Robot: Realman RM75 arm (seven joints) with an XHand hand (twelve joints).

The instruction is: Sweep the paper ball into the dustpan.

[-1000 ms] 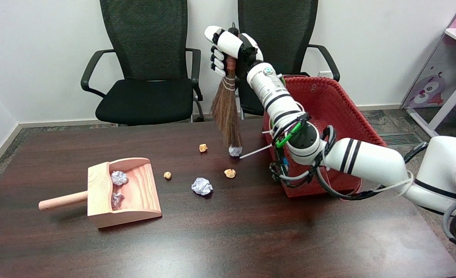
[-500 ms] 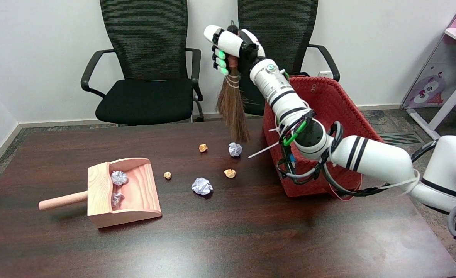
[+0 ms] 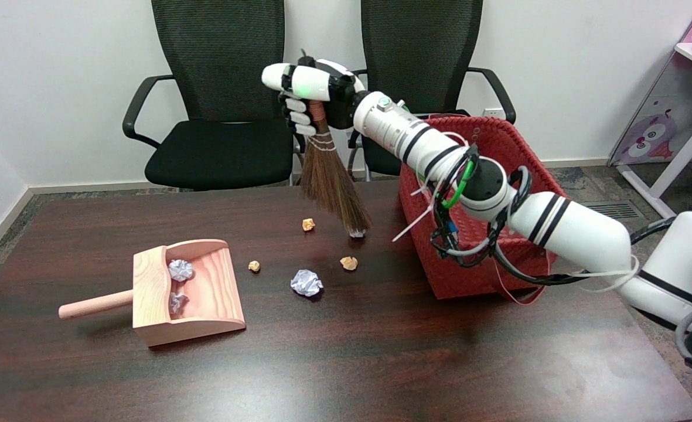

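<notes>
Robot hand (image 3: 307, 97) clamps small brown straw broom (image 3: 331, 181) by its handle top; bristles flexible. Crumpled white paper ball (image 3: 356, 232) at bristle tips looks light, not yet rolling toward far-left wooden dustpan (image 3: 190, 293).

bright even room light, sharp focus, soft glare on table (image 3: 346, 375).

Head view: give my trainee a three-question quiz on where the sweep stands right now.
1. True or false: the right hand grips the brown straw whisk broom.
2. How many white crumpled paper balls lie inside the wooden dustpan?
3. The broom's tip meets the white paper ball beside which item: (a) the red woven basket, (b) the dustpan, (c) a black office chair?

Key: 1 true; 2 two; 3 a.
</notes>
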